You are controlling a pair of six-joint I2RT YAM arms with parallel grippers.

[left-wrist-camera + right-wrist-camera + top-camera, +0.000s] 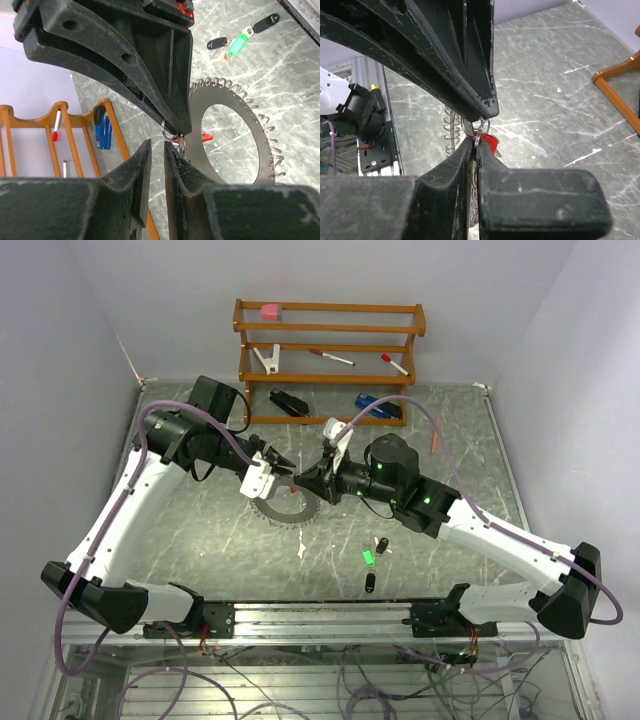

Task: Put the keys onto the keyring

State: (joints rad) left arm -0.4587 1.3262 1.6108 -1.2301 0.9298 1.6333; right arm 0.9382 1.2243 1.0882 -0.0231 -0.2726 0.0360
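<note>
The keyring (283, 510), a silvery disc with a coiled rim, is under both grippers at mid-table. My right gripper (303, 480) is shut on its edge, with the red key's (293, 490) small ring at its tips; the right wrist view shows the gripper (476, 142), the ring's coils (451, 127) and the red key (489, 141). My left gripper (283, 470) meets it tip to tip, its jaws a narrow gap apart and empty (157, 146), beside the keyring (235, 150). The green key (368, 557) and two black keys (381, 544) (369, 583) lie near the front.
A wooden rack (330, 350) stands at the back with a pink eraser, a clip and red-capped markers. A black stapler (288, 402) and a blue stapler (378, 406) lie within its base. The arm rail runs along the near edge.
</note>
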